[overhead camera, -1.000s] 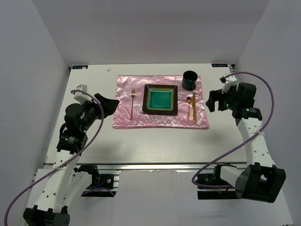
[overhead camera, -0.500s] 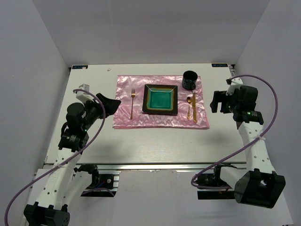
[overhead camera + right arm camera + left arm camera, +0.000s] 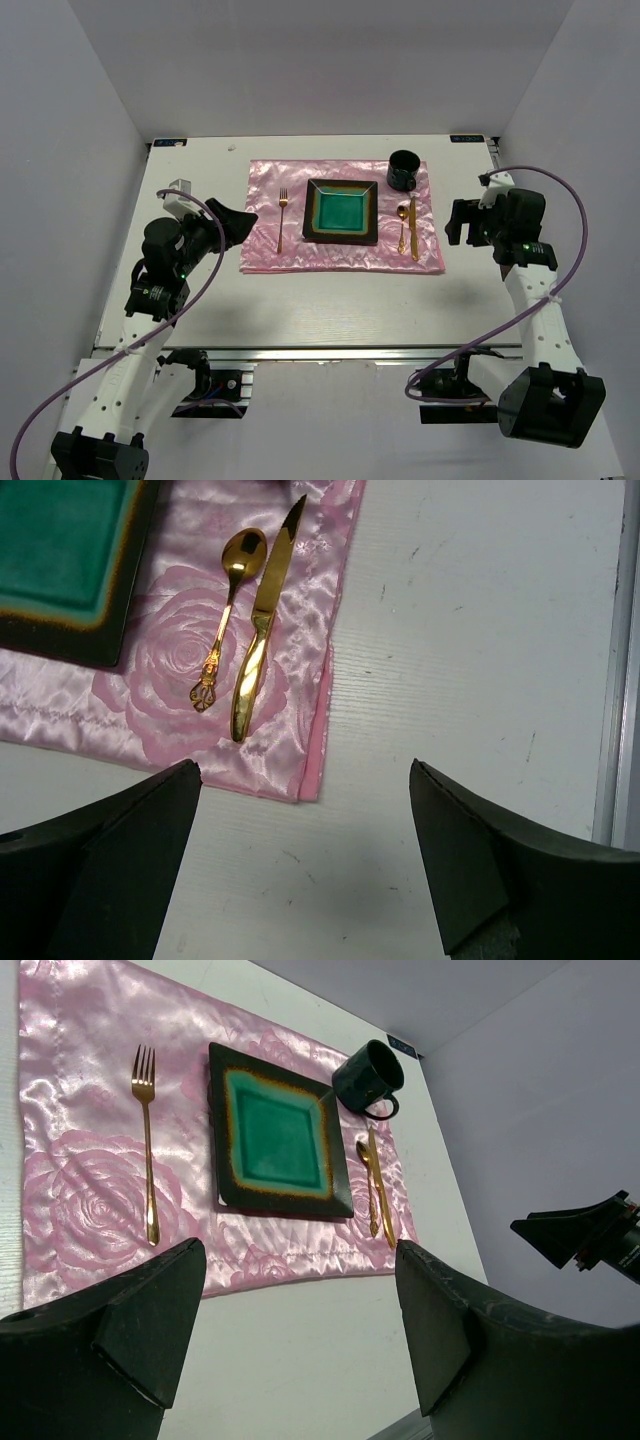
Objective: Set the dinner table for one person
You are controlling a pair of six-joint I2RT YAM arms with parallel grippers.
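You had both arms raised off the dinner table [image 3: 330, 300], which filled the middle of the overhead view: a white top with a metal rail along its lower edge.

Your left gripper [image 3: 238, 222] was at the left centre of that frame, near the left edge of the pink placemat [image 3: 262, 255]. Its fingers were spread wide and held nothing. Your right gripper [image 3: 455, 218] was at the right centre, over bare tabletop just beyond the placemat's right edge. Its fingers were also spread wide and empty. In each wrist view the two dark fingertips sat at the lower corners of the frame, with open space between them.

The placemat lay flat on the upper middle of the table. A square dark plate [image 3: 341, 211] with a green centre sat in the middle of it. A gold fork [image 3: 281, 221] lay on the mat to the left of the plate, well apart from it, tines toward the top of the frame. To the right of the plate a gold spoon [image 3: 402, 225] and a gold knife [image 3: 414, 230] lay close side by side, the spoon nearer the plate. The spoon's bowl and the knife's blade pointed toward the top of the frame.

A dark mug [image 3: 403, 170] stood upright on the mat's upper right corner, above the spoon and knife and just beside the plate's upper right corner. In the left wrist view its handle was turned toward the lower right.
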